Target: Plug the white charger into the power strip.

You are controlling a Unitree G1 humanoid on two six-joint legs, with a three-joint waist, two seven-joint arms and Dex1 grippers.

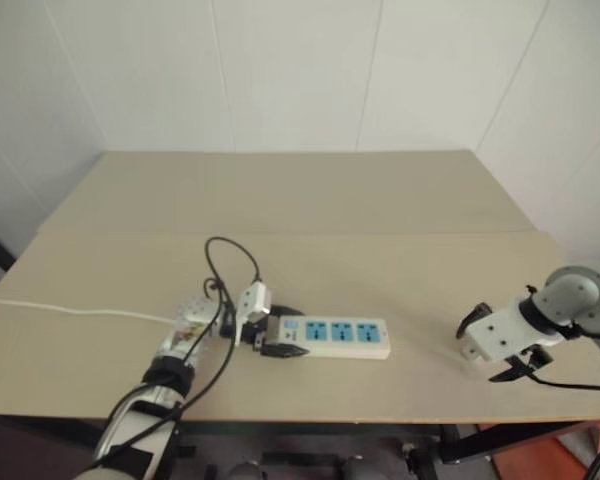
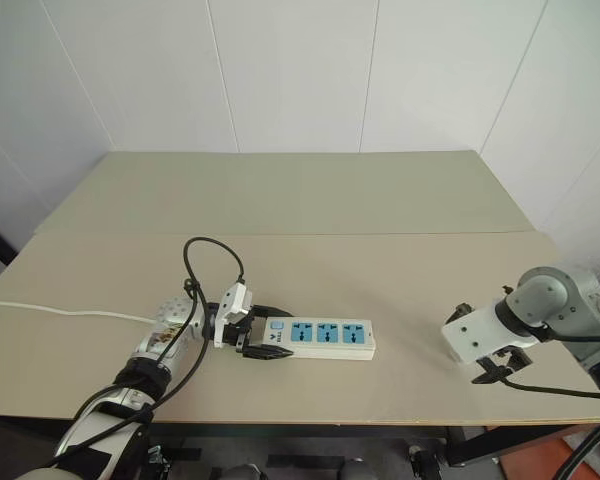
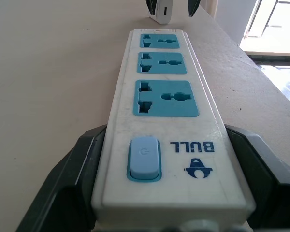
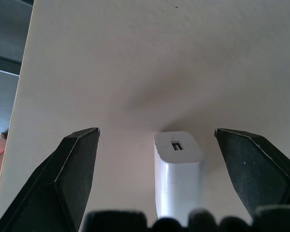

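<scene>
The power strip (image 1: 345,337) lies flat near the table's front edge, with three blue sockets (image 3: 166,98) in a row facing up. My left gripper (image 1: 275,342) is shut on its switch end, one black finger (image 3: 70,186) against each long side. The white charger (image 4: 179,169) stands on the table at the right, with its slotted end facing the strip. My right gripper (image 4: 157,130) hangs over it, pointing down and open, with a finger (image 4: 72,174) on either side and not touching. From the left wrist view, that charger (image 3: 163,13) shows beyond the strip's far end.
The strip's thin white cord (image 1: 80,311) runs off to the left across the beige table (image 1: 310,200). A black cable (image 1: 230,248) loops above my left wrist. The table's front edge is close to both grippers, and white walls stand behind and to the right.
</scene>
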